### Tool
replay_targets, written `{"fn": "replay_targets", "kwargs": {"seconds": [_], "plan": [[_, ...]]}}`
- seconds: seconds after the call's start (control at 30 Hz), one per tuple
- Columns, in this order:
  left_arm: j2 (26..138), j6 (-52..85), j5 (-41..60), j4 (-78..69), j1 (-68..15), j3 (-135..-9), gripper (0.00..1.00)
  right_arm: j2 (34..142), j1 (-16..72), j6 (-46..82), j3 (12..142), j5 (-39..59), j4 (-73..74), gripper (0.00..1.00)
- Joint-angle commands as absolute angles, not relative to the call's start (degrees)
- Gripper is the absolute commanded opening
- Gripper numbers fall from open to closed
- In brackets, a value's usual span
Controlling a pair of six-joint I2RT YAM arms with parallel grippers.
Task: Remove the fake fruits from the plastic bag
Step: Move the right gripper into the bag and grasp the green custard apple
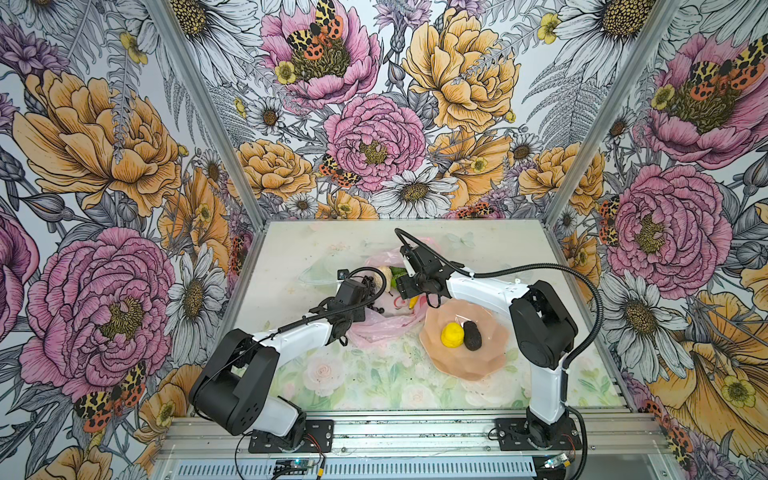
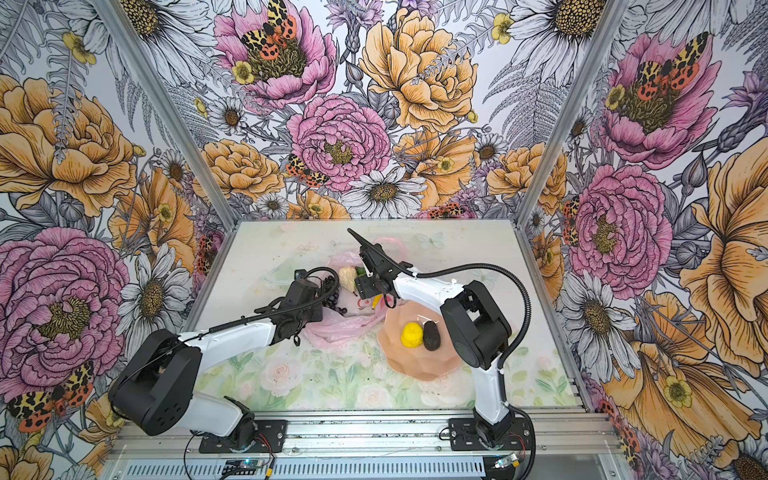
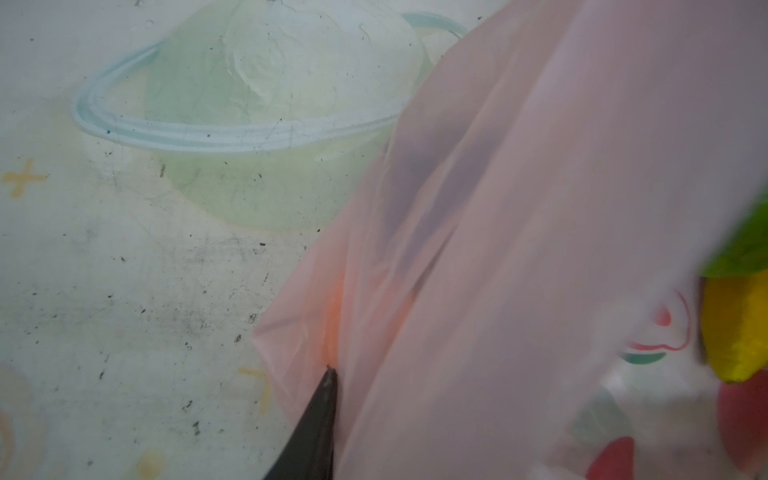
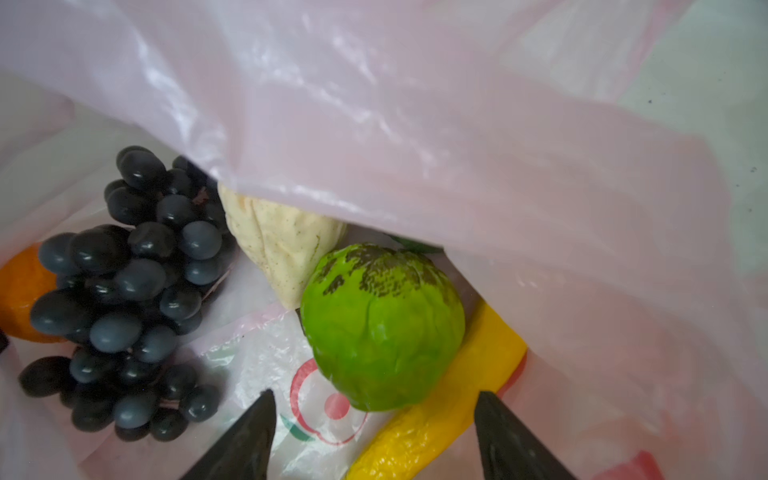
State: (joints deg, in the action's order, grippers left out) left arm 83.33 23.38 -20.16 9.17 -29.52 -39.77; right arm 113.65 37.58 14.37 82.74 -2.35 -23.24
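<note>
Nearest, a yellow lemon (image 1: 452, 334) and dark avocado (image 1: 472, 336) are lying on the peach dish (image 1: 478, 368). Beyond, mid-table, the left gripper (image 3: 336, 374) is pinching the crinkly translucent pink plastic bag (image 1: 376, 330); the right gripper (image 4: 374, 432) is hanging wide open inside it over green fruit (image 4: 382, 328), banana (image 4: 449, 399), pear (image 4: 282, 249), 1 grape bunch (image 4: 124, 291)

Translucent pink plastic bag (image 4: 415, 124), red-green print. Blue-black grape bunch (image 4: 133, 286). Cream speckled pear (image 4: 278, 249). Bright green bumpy fruit (image 4: 382, 328), dark blotches. Yellow banana (image 4: 457, 395). Peach dish (image 1: 478, 365).
</note>
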Motion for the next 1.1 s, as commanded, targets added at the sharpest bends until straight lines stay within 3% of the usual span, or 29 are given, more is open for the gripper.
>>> {"fn": "replay_targets", "kwargs": {"seconds": [0.0,0.7,1.07], "plan": [[83.0,22.4,-21.1,9.2,-30.0,-41.3,0.3,115.7,37.8,11.6,85.9,-3.8,-21.4,0.77],[83.1,22.4,-21.3,9.5,-30.0,-41.5,0.3,125.2,38.3,11.1,92.7,-4.3,-19.4,0.75],[83.1,22.3,-21.5,9.6,-30.0,-41.5,0.3,121.8,39.1,10.9,92.1,-4.6,-19.4,0.54]]}}
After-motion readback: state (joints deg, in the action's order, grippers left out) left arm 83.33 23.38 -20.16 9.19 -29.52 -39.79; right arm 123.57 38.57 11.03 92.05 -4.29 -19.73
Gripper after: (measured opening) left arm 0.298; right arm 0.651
